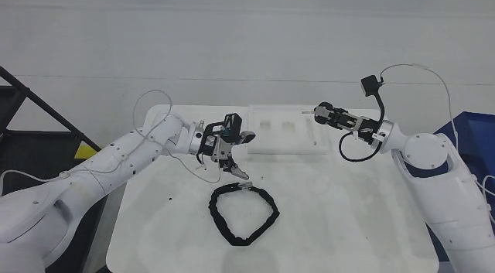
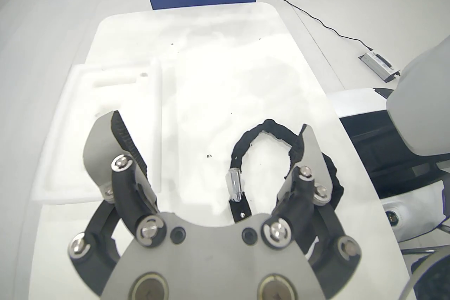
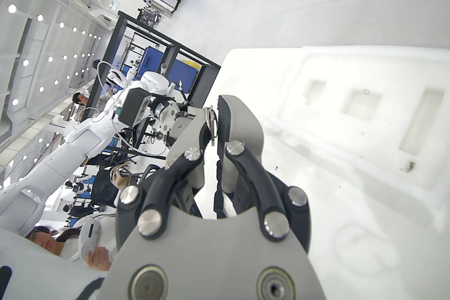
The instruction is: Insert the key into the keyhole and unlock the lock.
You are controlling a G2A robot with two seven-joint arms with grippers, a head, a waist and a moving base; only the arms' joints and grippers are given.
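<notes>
As it lies nearest the robot, the lock [image 1: 213, 213] [image 2: 242, 145] is taken as reference.

Count: one lock, one key, two tools, one foam tray, one bench.

Lock: a black fabric-sleeved loop lying flat on the white bench [image 1: 348, 219], bent into a rough ring. Its two ends meet on the side away from the robot. One end carries a short silver cylinder [image 2: 235, 182] set in a small black block. I cannot make out the keyhole itself.

Left tool [image 1: 236, 157] [image 2: 209, 122]: just beyond the lock, over the end with the cylinder. Fingers spread wide and holding nothing. In the left wrist view the cylinder lies in the gap between the two fingers, and part of the black loop passes behind one of them. Whether a fingertip touches the lock, I cannot tell.

Foam tray [image 1: 290, 145]: white, on the bench beyond the lock, apart from it. The right wrist view shows three rectangular recesses [image 3: 362, 101] in a row.

Right tool [image 1: 319, 110] [image 3: 215, 111]: well apart from the lock, beyond it and to the robot's right, raised near the right end of the tray. Fingers pressed together on the key [image 3: 211, 118], a small metal piece gripped between the pads near the tips, with a short end poking out past the tips.
</notes>
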